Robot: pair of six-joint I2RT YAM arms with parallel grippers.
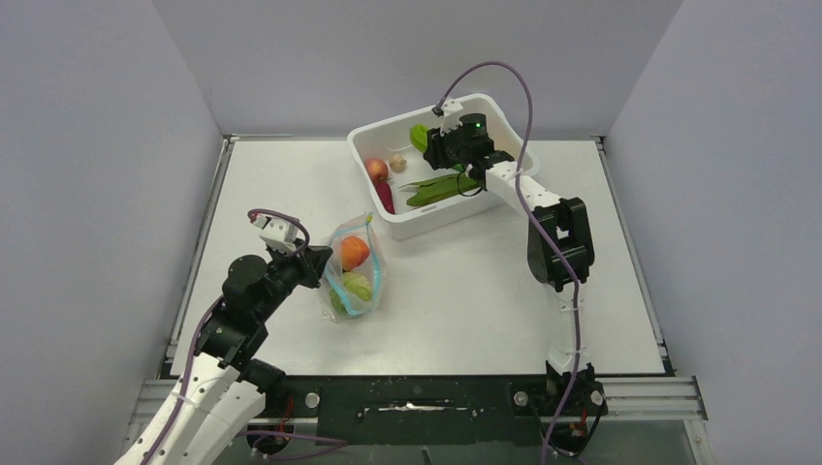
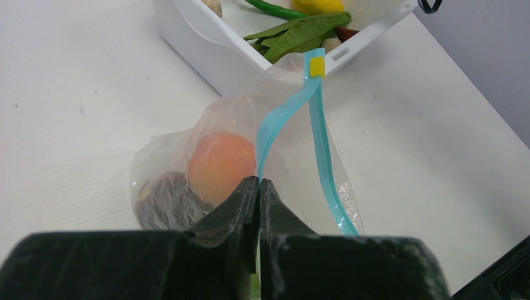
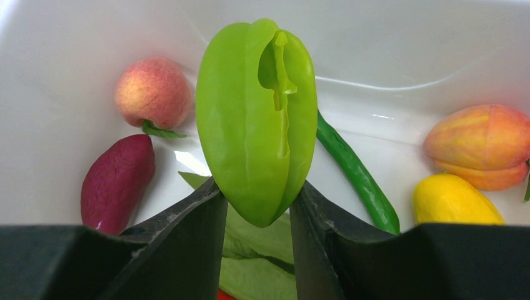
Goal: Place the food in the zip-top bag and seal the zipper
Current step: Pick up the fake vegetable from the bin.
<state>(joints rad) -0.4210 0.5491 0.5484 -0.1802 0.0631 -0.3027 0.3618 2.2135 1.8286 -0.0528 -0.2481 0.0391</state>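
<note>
Edges: desk [image 1: 465, 300] boxed by grey walls [image 1: 97, 145] at left, back and right; arm bases sit at the near edge.
Open room: bare desk lies between the bag [image 1: 354, 271] and the right arm [image 1: 557, 242], and along the front. The tub [image 1: 426, 221] takes the back centre, set at an angle.
Left tool: left tool [image 2: 258, 182] is pinched fully closed on the bag's near rim, with one track of the zipper [image 2: 322, 137] running into its tips.
Bag: lies left of centre, its far corner just short of the tub's near wall. The zipper runs from the tips away toward the tub, its two blue tracks parted and meeting at a yellow slider [image 2: 317, 67].
In the bag: peach [image 2: 220, 164], dark fruit [image 2: 165, 201] touching it, and green ball [image 1: 355, 287] seen from above.
Right tool: right tool [image 3: 256, 187] is inside the tub's back part, fingers partly open and clamped on the lower end of a ridged green fruit [image 3: 250, 119] that sticks out beyond the tips. It clears the tub floor.
Tub contents: second peach [image 3: 153, 92], purple root [image 3: 117, 182], bean [image 3: 356, 172], orange fruit [image 3: 484, 145], yellow fruit [image 3: 456, 200], leaves [image 3: 256, 244] and mushroom [image 1: 397, 162].
In the way: the tub's near wall stands between the green fruit and the bag, and the right arm crosses the tub's right rim.
</note>
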